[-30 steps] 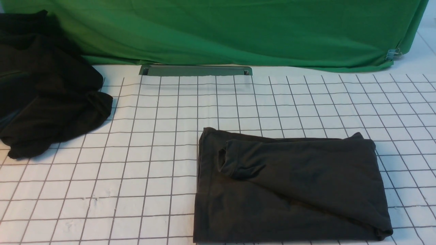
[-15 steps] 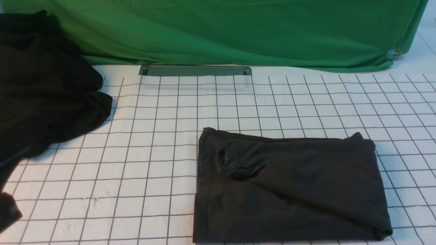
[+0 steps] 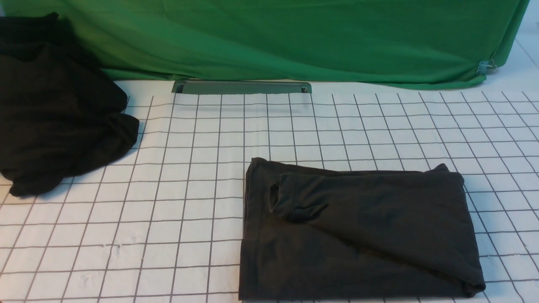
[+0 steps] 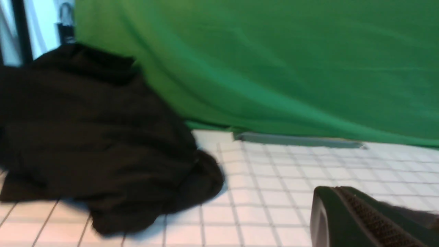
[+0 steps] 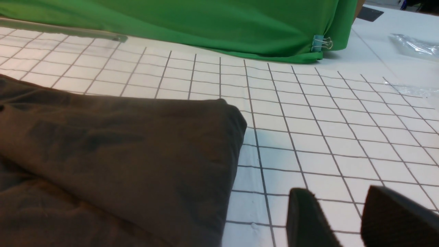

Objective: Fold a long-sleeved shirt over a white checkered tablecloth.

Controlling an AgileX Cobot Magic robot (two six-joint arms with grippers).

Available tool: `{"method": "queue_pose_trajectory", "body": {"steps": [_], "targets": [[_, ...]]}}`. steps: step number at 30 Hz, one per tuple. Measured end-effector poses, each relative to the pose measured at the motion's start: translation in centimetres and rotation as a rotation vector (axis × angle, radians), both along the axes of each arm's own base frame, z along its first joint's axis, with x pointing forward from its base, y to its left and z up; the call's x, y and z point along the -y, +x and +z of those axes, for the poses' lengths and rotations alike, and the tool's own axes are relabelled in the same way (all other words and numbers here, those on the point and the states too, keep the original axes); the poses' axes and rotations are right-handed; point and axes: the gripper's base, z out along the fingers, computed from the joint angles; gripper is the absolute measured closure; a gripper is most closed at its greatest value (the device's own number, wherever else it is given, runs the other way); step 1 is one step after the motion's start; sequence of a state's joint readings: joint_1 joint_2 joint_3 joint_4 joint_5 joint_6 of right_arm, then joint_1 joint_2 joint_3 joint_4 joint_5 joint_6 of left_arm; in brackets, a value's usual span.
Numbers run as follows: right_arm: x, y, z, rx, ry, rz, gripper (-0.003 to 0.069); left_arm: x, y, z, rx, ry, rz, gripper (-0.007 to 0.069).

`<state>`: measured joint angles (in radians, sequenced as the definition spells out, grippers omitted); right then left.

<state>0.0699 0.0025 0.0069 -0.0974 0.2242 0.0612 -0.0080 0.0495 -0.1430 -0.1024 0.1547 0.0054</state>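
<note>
On the white checkered tablecloth (image 3: 189, 168), toward my near right in the front view, I see the long-sleeved shirt (image 3: 358, 231) lying folded into a rough rectangle, one sleeve cuff on top (no logo visible from here). Well apart at far left sits a heap of black cloth (image 3: 59, 118), against the green backdrop (image 3: 294, 38). My left pincer (image 4: 370, 219) is clenched on nothing, while my right pincer (image 5: 346, 219) hangs with its jaws apart just beside the shirt's edge, gripping nothing.
</note>
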Motion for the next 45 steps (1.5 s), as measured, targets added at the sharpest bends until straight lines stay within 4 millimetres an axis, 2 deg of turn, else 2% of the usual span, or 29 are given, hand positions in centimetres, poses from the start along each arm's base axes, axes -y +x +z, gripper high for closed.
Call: {"method": "queue_pose_trajectory", "body": {"steps": [1, 2, 5, 7, 14, 45], "targets": [[0.0, 0.0, 0.0, 0.000, 0.000, 0.000, 0.0419, -0.1, 0.0, -1.4, -0.017, -0.001, 0.021, 0.0622], [0.0, 0.0, 0.0, 0.000, 0.000, 0.000, 0.0419, -0.1, 0.0, -1.5, -0.021, -0.001, 0.022, 0.0622], [0.0, 0.0, 0.0, 0.000, 0.000, 0.000, 0.0419, -0.2, 0.2, -4.1, -0.086, -0.001, 0.029, 0.0622], [0.0, 0.0, 0.0, 0.000, 0.000, 0.000, 0.0418, -0.2, 0.3, -4.8, -0.112, 0.005, 0.029, 0.0622], [0.0, 0.0, 0.0, 0.000, 0.000, 0.000, 0.0417, 0.0, 0.2, -5.4, -0.172, 0.025, -0.006, 0.0622], [0.0, 0.0, 0.0, 0.000, 0.000, 0.000, 0.0417, 0.0, 0.2, -5.4, -0.172, 0.042, -0.011, 0.0622]]}}
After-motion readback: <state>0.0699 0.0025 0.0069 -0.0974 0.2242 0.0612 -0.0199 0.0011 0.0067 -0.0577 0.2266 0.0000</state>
